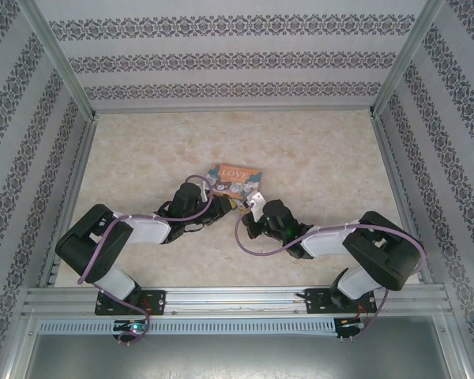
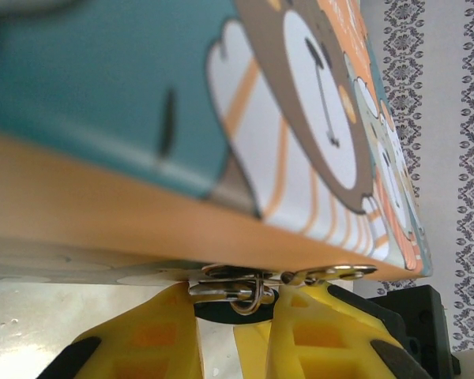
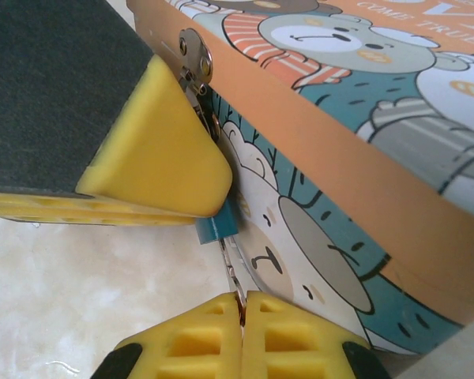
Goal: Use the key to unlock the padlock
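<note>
Rectangular tin [image 1: 235, 178] printed with cartoon bears, with an orange-rimmed lid, lies on the pale marbled table [image 1: 324, 158]. Both arms meet at the tin's near wall.

Small teal-blue-bodied padlock [image 3: 215, 230] with a thin silvery shackle hangs at the round silvery metal hasp [image 3: 196, 49] on the tin's wall, just under the lid rim. The body is mostly hidden behind a yellow finger; only one teal corner shows.

Left claw [image 2: 234, 306]: yellow ribbed fingers clenched on the padlock from both sides, tips just beside the tin's orange rim. The shackle loop shows between them.

Right claw [image 3: 241, 309]: fingers pressed together, grasping the thin dark metal key [image 3: 232, 270]. The key runs along the tin's wall from this claw to the padlock's teal body and its tip meets the body. Whether it is seated in the keyhole: cannot tell.
</note>
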`<state>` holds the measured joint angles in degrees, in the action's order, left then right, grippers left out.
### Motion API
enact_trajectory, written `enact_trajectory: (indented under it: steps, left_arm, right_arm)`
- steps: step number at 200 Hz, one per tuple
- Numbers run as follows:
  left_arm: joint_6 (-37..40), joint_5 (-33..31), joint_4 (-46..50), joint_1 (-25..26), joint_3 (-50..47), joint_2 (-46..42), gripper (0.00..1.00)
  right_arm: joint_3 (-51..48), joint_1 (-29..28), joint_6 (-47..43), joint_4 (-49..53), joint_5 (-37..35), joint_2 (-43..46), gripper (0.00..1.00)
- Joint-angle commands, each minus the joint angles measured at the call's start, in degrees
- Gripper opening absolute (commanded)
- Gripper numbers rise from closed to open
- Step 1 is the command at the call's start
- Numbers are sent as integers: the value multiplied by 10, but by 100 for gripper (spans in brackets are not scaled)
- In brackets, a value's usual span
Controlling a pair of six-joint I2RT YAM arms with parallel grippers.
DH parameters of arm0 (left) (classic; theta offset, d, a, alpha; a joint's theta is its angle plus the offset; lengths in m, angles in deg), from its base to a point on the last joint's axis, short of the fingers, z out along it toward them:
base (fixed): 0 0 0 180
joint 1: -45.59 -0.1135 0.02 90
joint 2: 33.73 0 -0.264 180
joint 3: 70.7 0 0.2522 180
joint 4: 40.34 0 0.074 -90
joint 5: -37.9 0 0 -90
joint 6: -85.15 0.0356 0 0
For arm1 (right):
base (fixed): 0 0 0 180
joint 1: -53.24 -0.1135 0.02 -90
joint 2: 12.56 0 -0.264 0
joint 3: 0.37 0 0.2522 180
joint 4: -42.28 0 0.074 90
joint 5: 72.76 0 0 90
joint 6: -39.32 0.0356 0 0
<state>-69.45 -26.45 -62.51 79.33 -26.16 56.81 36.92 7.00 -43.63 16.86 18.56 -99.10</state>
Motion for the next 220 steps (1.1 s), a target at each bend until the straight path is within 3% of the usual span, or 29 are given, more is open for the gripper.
enact_trajectory:
  steps: [1,88,173,220]
  left_arm:
    - [-2,35,-10,8,17,-3,19]
    - [2,44,-2,8,16,-12,19]
    - [8,52,14,8,19,-23,19]
    - [9,54,16,8,20,-23,19]
  right_arm:
    - [26,3,-8,-51,23,-6,0]
    - [63,4,-20,-72,44,-19,0]
    - [70,-3,-88,-155,-2,-66,0]
    - [80,-2,-83,-171,15,-74,0]
